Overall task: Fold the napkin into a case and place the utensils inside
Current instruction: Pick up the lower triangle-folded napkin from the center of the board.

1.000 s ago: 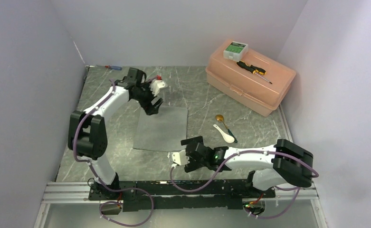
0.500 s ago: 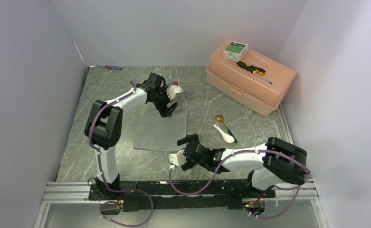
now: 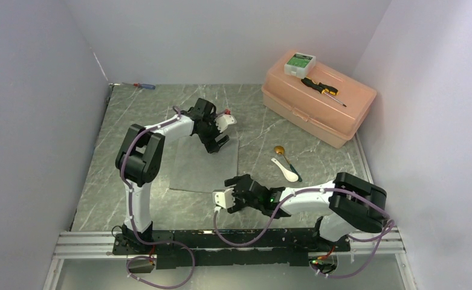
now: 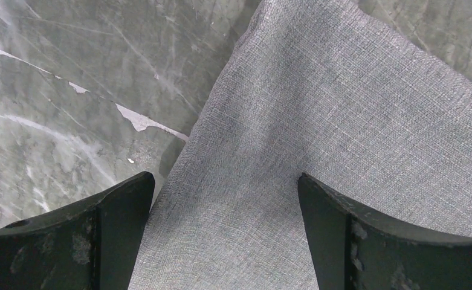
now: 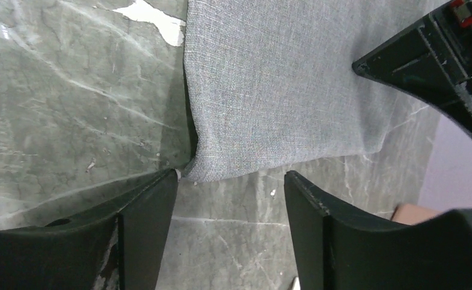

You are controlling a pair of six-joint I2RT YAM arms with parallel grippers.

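1 grey napkin point(image 3: 204, 164) lay flat mid-table, with 2 spoons just right of it: 1 white spoon point(image 3: 287, 171) and 1 gold spoon point(image 3: 280, 150). My left pincer point(image 4: 224, 184) gaped wide over its far-right corner. My right pincer point(image 5: 230, 175) stood apart, astride its near-right corner. Since 1 second earlier, my left pincer had swung rightward along the far edge, and my right had narrowed slightly.

Right pincer point(image 5: 230, 178): two dark fingers at 7 and 5 o'clock, jaws apart, nothing clamped. Napkin point(image 5: 269, 90): grey weave lying on the marbled desk point(image 5: 70, 90), filling 12 o'clock. Its near corner sits just beside the 7 o'clock fingertip, and its lower edge spans the gap. Left pincer point(image 5: 429, 63): partly in frame at 2 o'clock, by the cloth's edge. Peach corner point(image 5: 411, 212) at 4 o'clock, not identifiable.
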